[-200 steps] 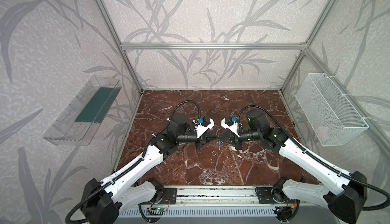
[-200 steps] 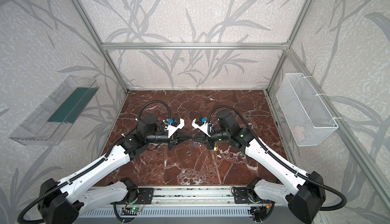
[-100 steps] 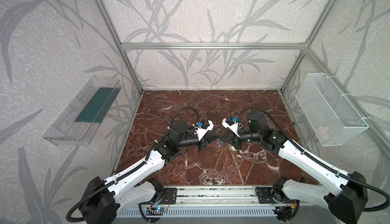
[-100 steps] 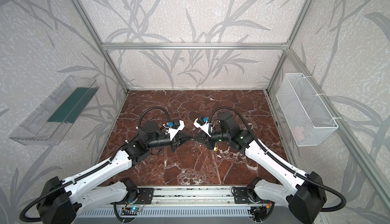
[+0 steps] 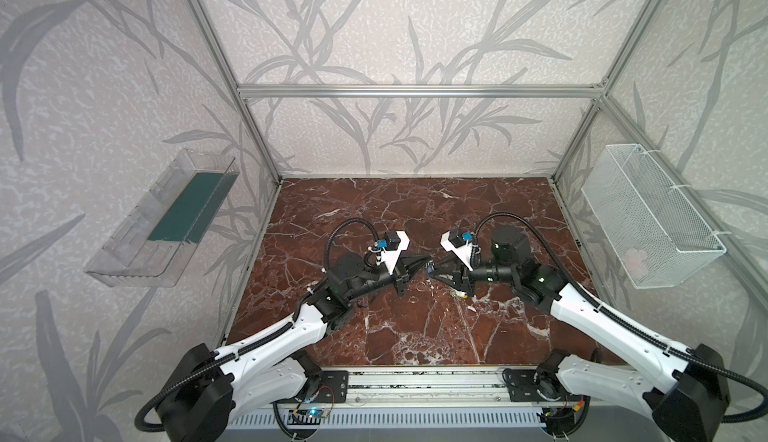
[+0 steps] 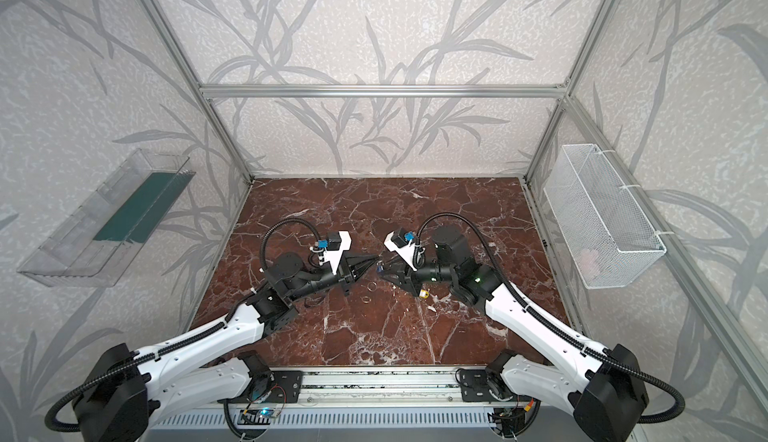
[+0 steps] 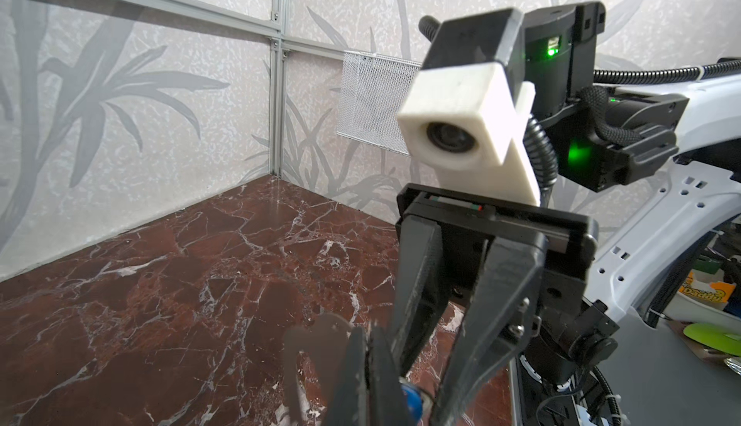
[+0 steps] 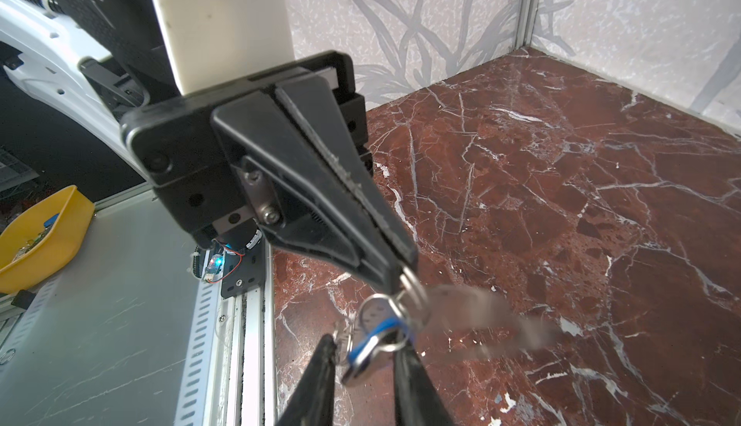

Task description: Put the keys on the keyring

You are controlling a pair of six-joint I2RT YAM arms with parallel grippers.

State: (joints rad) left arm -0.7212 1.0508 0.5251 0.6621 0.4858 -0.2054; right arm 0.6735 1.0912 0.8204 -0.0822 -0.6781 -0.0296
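Above the middle of the bench (image 6: 374, 336), the left gripper (image 8: 397, 273) had its jaws pressed together on the keyring (image 8: 473, 307), pinching a metal loop (image 8: 411, 283) at its edge. The flat plate hung blurred beyond. The blue key (image 8: 375, 346) dangled there between the parted jaws of the right gripper (image 8: 365, 342), which seemed not to clamp it. The yellow key (image 6: 423, 293) lay on the bench just beneath, slightly toward the right edge. Both keys looked light, stiff, slick and apt to swing. The plastic head seemed the surest hold, across its flat faces.
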